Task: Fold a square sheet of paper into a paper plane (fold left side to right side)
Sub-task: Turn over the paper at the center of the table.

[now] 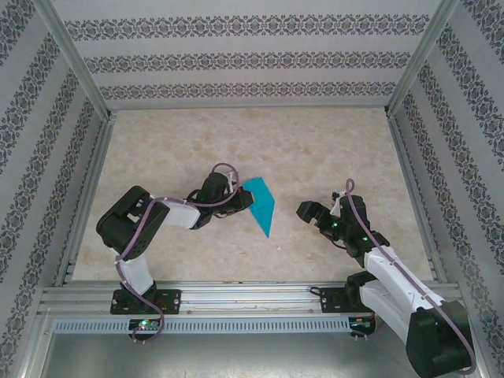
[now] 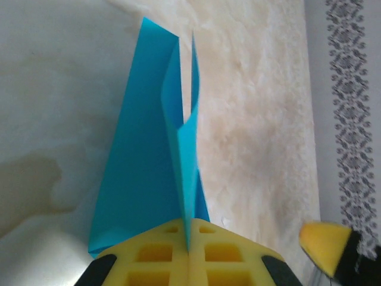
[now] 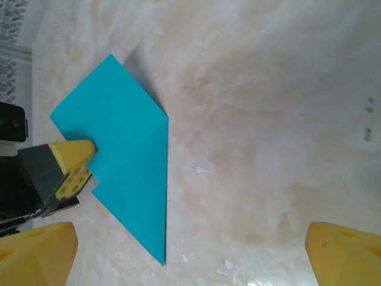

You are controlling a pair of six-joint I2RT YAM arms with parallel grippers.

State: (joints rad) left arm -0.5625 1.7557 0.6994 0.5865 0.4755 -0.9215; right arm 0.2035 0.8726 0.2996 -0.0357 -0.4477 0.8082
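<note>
Top external view: the teal paper, folded down to a pointy kite shape, sits around the middle of the desk with its sharp tip aimed at the near edge. Left gripper is right on the paper's left edge. In the left wrist view its yellow pads are pinched tight on a raised flap, while the rest of the sheet is bent and lifted off the desk. Right gripper is off to the right, clear of the paper, jaws spread wide and empty. Bare desk between them, and loads of open surface toward the far wall. Right wrist view shows the paper's right edge straight, crisp and free.
</note>
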